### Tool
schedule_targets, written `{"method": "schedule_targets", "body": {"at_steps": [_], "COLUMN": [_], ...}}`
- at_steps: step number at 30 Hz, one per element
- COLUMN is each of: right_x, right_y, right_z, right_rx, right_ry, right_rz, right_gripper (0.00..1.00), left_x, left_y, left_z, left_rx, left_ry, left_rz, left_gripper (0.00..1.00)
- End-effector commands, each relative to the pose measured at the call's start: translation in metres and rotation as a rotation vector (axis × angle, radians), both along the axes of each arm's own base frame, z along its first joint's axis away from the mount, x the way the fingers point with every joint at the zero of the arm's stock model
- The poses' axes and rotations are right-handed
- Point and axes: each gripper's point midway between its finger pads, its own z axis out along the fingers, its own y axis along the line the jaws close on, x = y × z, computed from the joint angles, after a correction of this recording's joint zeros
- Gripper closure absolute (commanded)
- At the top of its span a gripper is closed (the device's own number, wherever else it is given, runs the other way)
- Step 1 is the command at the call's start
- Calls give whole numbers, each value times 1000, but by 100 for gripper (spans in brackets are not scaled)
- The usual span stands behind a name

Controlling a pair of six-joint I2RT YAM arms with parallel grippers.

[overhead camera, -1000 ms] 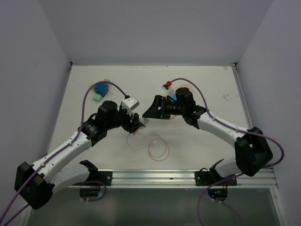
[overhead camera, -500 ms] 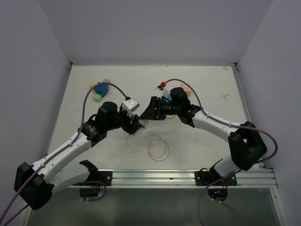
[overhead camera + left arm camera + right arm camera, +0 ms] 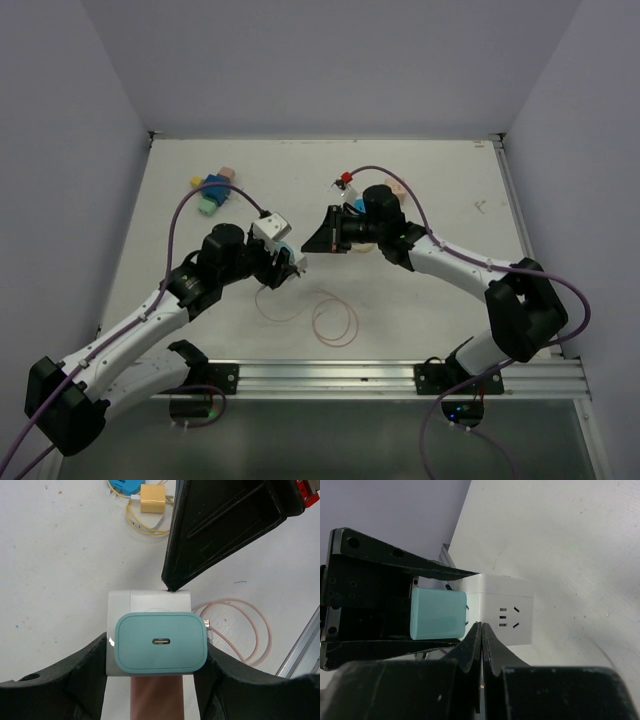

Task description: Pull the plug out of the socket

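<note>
Plug (image 3: 161, 642), one teal block, sits unclamped between the two fingers of the left end effector (image 3: 284, 264) near the middle of the table (image 3: 450, 190). Its prongs show partly out of the single white socket (image 3: 507, 605). The right end effector (image 3: 482, 630), clenched on nothing, has its tip at the socket's edge.

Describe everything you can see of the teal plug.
The plug is a teal, rounded-corner block of matte plastic, with a small USB port centred on its back face and no cable in it. The left gripper clamps the white socket's two sides. Bare metal prongs show between the plug and the white socket, so it looks partly pulled out. Whether their tips sit inside the socket cannot be told.
</note>
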Motion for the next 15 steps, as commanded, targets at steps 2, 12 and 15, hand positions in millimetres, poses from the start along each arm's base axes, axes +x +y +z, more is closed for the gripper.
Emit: {"method": "schedule_targets", "body": {"at_steps": [2, 12, 15], "right_x": [-14, -17, -18], "right_y": [0, -12, -13], "right_z": [11, 4, 7], "right_rx": [23, 2, 35], "right_ry": [-30, -33, -22], "right_rz": [54, -10, -28], "right_gripper": [99, 32, 28], "left_x": [16, 18, 18], "left_y": [-11, -10, -9], "left_z": [48, 51, 56], "left_rx": [-109, -140, -162], "left_ry": [-155, -151, -166], "left_rz": [6, 32, 51], "left_gripper": [100, 100, 100]}}
